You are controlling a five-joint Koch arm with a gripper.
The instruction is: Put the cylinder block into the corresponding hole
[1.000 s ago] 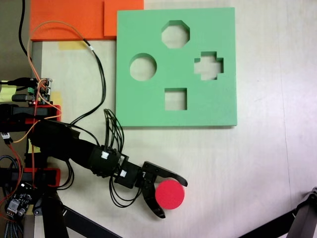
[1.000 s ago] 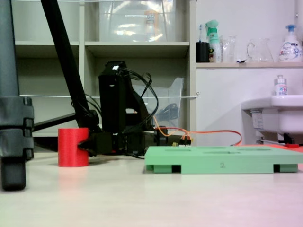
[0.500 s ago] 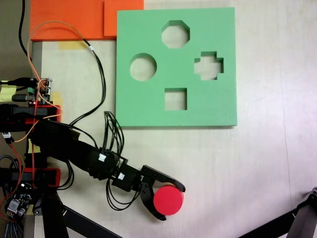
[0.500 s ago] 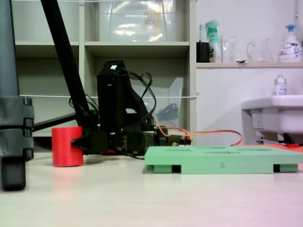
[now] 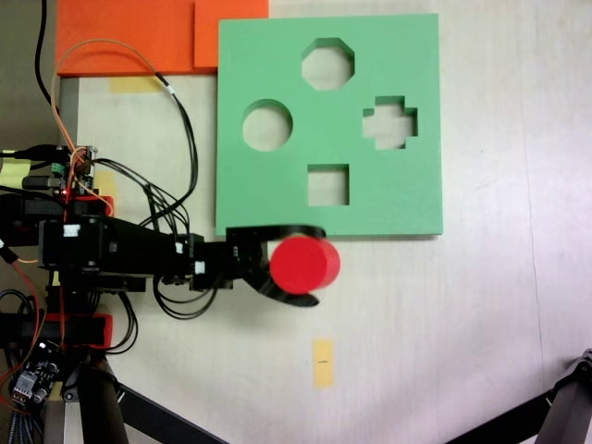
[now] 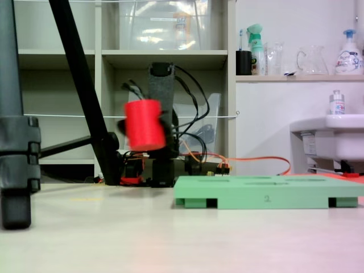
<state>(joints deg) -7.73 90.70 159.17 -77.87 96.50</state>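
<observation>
In a fixed view looking down on the table, the cylinder block (image 5: 304, 264) was seen near the frame's centre, clamped between the two curved black jaws of the gripper (image 5: 313, 265): one jaw arched over its upper edge, the other curled under its lower edge, so the jaws were closed on the block. The arm (image 5: 120, 254) reached in horizontally from the left edge. The upper jaw overlapped the lower edge of the green foam board (image 5: 388, 55) in that view. The corresponding hole (image 5: 267, 126) lay in the left part of the board, well apart from the block and open. An octagonal cut-out (image 5: 328, 64), a cross-shaped cut-out (image 5: 389, 123) and a square cut-out (image 5: 327, 185) were also seen in the board. A small yellow tape strip (image 5: 322, 362) lay on the table below the block.

In a fixed view from table level, the cylinder block (image 6: 144, 124) was seen left of centre, blurred, slightly tilted, and raised clear of the table, higher than the top of the green foam board (image 6: 267, 192) at lower right.
</observation>
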